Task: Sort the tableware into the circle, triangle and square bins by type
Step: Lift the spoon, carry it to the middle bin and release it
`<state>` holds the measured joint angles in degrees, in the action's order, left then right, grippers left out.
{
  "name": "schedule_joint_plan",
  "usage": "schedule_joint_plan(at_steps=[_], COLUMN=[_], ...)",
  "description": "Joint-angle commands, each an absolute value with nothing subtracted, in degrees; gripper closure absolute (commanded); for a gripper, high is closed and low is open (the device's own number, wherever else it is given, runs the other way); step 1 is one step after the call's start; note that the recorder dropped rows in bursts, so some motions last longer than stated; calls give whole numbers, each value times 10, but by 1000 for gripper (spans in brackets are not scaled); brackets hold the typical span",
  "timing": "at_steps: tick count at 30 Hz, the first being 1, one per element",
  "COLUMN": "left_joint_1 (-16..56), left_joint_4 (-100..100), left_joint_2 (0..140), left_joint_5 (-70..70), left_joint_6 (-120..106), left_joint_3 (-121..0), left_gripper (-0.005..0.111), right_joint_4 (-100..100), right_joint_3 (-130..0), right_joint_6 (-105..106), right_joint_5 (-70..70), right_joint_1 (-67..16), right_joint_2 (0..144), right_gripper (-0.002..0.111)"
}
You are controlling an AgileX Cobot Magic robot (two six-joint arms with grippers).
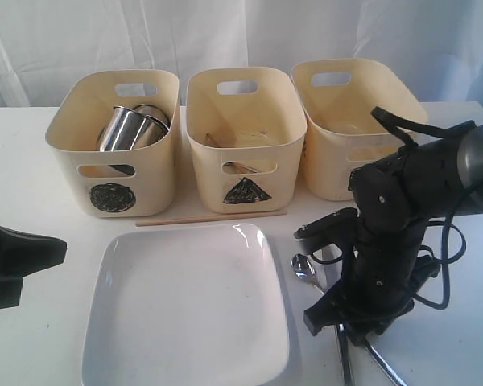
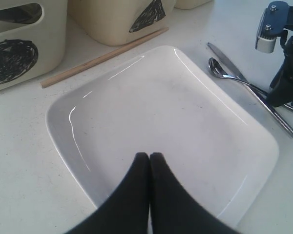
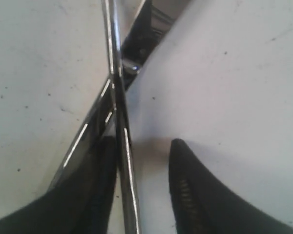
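Observation:
The large white square plate (image 1: pixel 189 305) lies in front of the bins, with one wooden chopstick (image 1: pixel 212 218) behind it. My left gripper (image 2: pixel 150 156) hangs shut and empty by the plate's (image 2: pixel 161 107) left edge. To the plate's right the spoon (image 2: pixel 219 69) and the knife (image 2: pixel 232 68) lie crossed. My right gripper (image 3: pixel 144 144) points down over their handles, open, with one thin steel handle (image 3: pixel 128 185) between its fingers, close against one of them. Two steel mugs (image 1: pixel 130 129) stand in the circle bin (image 1: pixel 80 161). The triangle bin (image 1: pixel 201 157) is in the middle.
A third cream bin (image 1: pixel 330 161) stands at the right; my right arm (image 1: pixel 402 201) hides its mark. The right arm's cables trail over the table at the right. My left gripper (image 1: pixel 56 248) shows at the left edge of the exterior view.

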<state>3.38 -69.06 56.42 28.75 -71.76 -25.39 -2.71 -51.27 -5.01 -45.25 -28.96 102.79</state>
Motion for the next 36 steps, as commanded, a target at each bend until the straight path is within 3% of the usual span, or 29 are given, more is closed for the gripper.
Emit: schedule_joint_plan(at_steps=[1, 3, 13, 26, 36], left_joint_1=[33, 33, 33, 33, 33], left_joint_4=[-693, -693, -693, -693, -693], left_joint_2=[560, 560, 560, 560, 560], left_joint_5=[291, 290, 290, 289, 278], left_joint_6=[-716, -716, -716, -716, -717], left_joint_3=[-252, -252, -252, -252, -252], left_gripper=[107, 107, 107, 107, 107], right_joint_4=[-40, -40, -39, -39, -39], right_joint_3=[-506, -506, -507, -527, -660], right_joint_6=[-48, -48, -47, -38, -12], right_joint_5=[-432, -432, -425, -404, -172], right_joint_1=[-286, -286, -286, -286, -286], right_joint_2=[1046, 1046, 1024, 859, 885], right_gripper=[94, 108, 108, 108, 108])
